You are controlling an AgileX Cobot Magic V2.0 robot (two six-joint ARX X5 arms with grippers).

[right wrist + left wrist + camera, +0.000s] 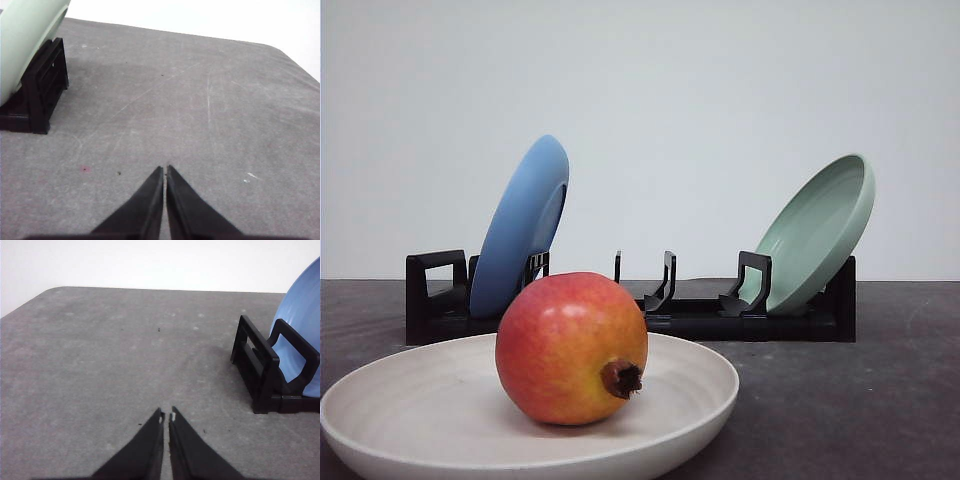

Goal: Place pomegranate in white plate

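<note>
**Pomegranate seated in white plate**

Resting on the grey table [900, 400], your white plate [410, 395] holds the pomegranate [570, 345], crown nub toward the camera. Behind it, the black dish rack [740, 320] carries a blue plate [520, 230] at its left end and a pale green plate [815, 235] at its right, both tilted. Your left gripper [166, 416] and right gripper [165, 169] are each pinched closed, empty, over bare table.

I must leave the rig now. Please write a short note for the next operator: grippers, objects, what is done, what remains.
Left gripper: shut, empty, above bare table.
Right gripper: shut, empty, above bare table.
Pomegranate: rests inside the white plate, crown nub facing the camera.
Blue plate and green plate lean in the black rack behind.
Done: fruit is in the plate, released.
Left: nothing apparent.
</note>
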